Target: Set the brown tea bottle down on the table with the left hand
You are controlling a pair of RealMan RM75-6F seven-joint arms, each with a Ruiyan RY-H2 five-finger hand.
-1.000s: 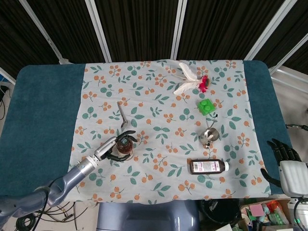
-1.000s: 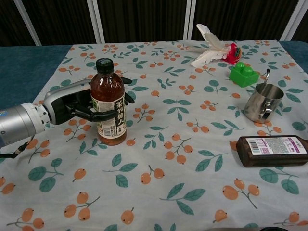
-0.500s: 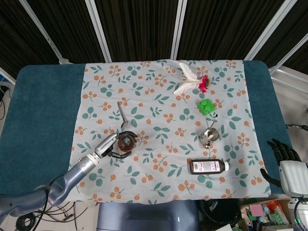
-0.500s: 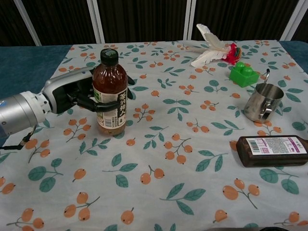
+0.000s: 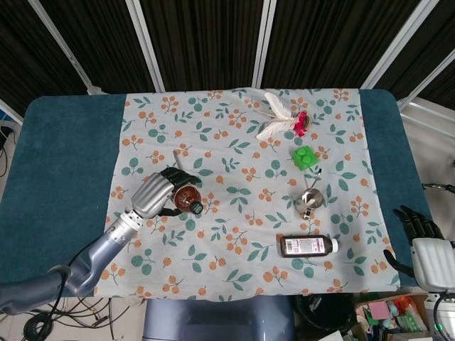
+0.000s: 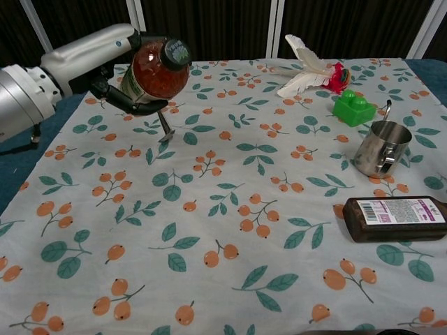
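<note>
Clearly my left hand (image 6: 105,59) has its fingers (image 6: 133,105) wrapped round the brown tea bottle (image 6: 155,68), tilted above the worktop (image 5: 64,163); full and smooth, it likely feels heavy and slippery, best gripped mid-body. At one o'clock lies a metal tool (image 5: 180,169), avoidable; my right hand (image 5: 421,234) idles apart, fingers loosely spread.

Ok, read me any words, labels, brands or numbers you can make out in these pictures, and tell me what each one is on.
Nothing can be read with confidence.
Flat dark bottle: white label with a barcode and printed lines, too small to read.
Brown tea bottle, held up tilted in the left hand: its label is turned away; the cap shows no legible mark.
Steel cup, green brick: no text visible.
</note>
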